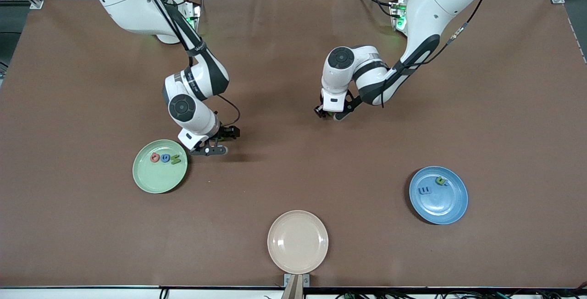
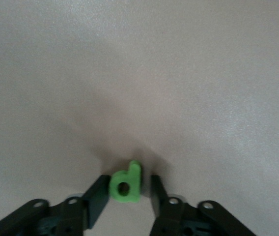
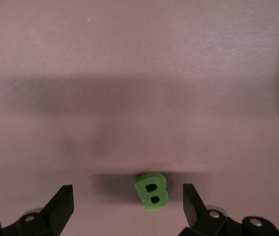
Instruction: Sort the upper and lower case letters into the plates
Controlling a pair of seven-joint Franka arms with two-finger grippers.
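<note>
From the front camera, the right gripper (image 1: pixel 215 145), just beside the pale green plate (image 1: pixel 158 181), hides the green B (image 3: pixel 152 191) under it; the left gripper (image 1: pixel 331 113) likewise hides the green d (image 2: pixel 125 183). Both wrist views cut off the fingers at the frame edge. The letters on the blue plate (image 1: pixel 442 207) are too small to read.

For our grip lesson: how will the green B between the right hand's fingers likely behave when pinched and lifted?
The green B looks chunky and solid, so it is probably stiff. It is tiny, so likely light. It lies flat on the table between the open right hand, so rolling seems unlikely.
</note>
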